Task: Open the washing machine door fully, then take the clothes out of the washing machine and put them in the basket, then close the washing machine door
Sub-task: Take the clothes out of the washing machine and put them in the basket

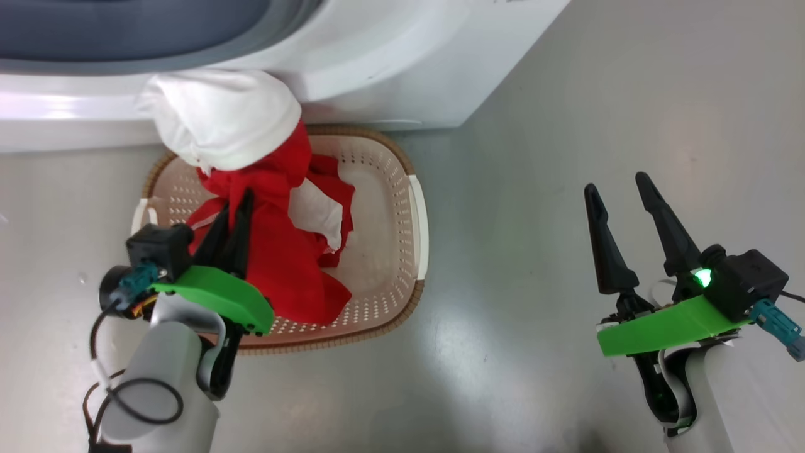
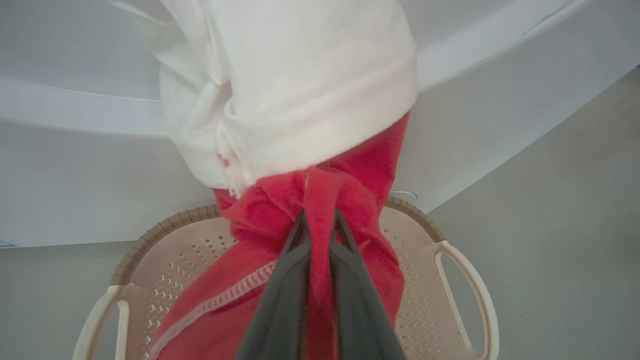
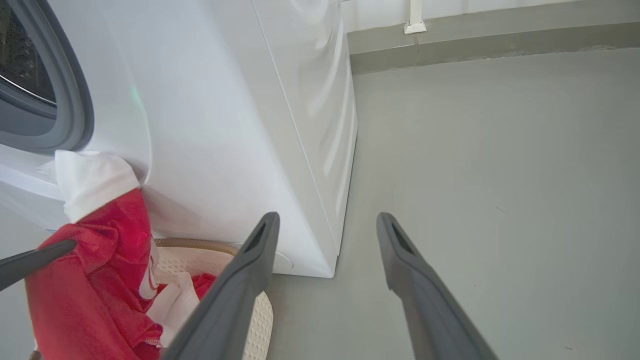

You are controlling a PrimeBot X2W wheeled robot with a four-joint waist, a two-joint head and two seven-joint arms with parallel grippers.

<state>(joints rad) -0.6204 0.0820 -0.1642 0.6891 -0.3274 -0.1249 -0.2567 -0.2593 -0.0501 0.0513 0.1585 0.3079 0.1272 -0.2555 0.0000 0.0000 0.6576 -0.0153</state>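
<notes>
The washing machine stands right ahead of me, its white front filling the top of my head view, with the grey-blue gasket of the opening at its upper left. The grey floor runs off to my right and back to the foot of a wall. The basket sits on that floor just before the machine's front, its brown far rim close under the machine's lower edge and its two pale handles out to either side. My left end effector is above the basket, its two dark fingers pressed together on a fold of the red fabric of the clothes. The bundle hangs from that grip. Its lower red folds, with a white panel showing among them, reach down into the basket and cover most of the left half. The perforated floor of the right half is bare. The upper end of the bundle is the white piece, which rises beyond my fingertips and lies across the machine's front below the opening. I cannot tell whether it touches the panel there. That bundle stands between my left wrist camera and the machine. My right end effector is well apart to the right over bare floor, fingers spread wide with nothing between them, pointing past the machine's right corner.
</notes>
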